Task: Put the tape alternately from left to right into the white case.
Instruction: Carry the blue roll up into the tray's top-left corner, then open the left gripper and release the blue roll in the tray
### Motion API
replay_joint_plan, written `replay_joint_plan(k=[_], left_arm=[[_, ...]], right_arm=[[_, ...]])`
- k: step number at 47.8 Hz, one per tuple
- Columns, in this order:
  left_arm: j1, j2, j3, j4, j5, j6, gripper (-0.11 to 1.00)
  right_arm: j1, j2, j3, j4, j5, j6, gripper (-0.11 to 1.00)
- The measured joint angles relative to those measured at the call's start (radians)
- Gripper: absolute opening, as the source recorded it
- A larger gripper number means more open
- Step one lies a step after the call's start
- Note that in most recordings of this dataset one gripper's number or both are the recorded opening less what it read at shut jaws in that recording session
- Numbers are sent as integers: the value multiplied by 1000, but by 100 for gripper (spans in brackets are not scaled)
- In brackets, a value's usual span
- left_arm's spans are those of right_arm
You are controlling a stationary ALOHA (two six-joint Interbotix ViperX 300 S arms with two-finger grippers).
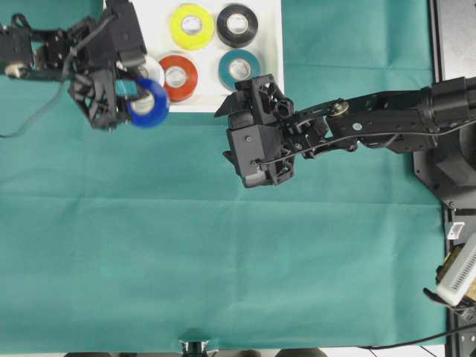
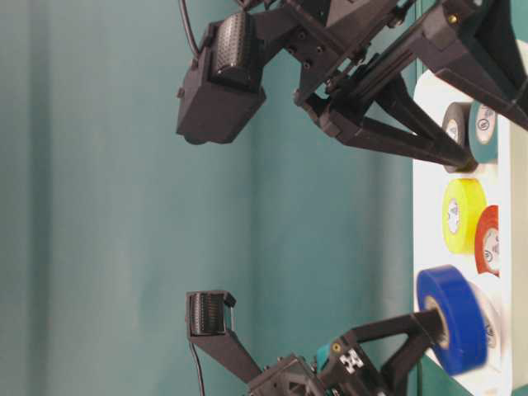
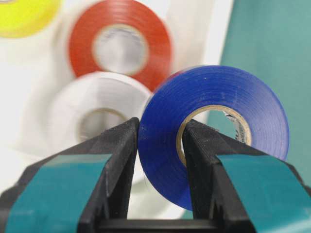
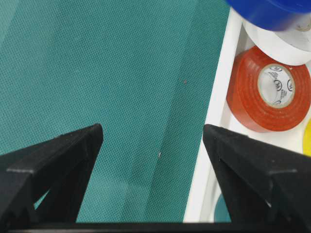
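while gripped (left claw), blue tape hovers.

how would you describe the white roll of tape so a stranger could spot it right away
Find the white tray at the top edge of the green cloth and go to its near-left corner. The white roll lies flat there beside the red-orange roll, partly hidden under the blue roll in the left end effector. It is the only roll matching the tray's colour.

Bright even light, soft shadows, left wrist background blurred
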Motion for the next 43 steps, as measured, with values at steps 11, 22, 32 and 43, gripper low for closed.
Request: replay_joint_plan(k=[11,22,32,43], left_arm=[[103,0,-3,0,-71,31,26],[204,9,-3,0,-103,66,26],[255,46,-5,0,-117,69,26],[267,87,-9,0,-130,71,26]], right_arm=[[0,0,0,0,0,0,75],[2,0,0,0,0,0,75],[2,0,0,0,0,0,75],[2,0,0,0,0,-2,75]])
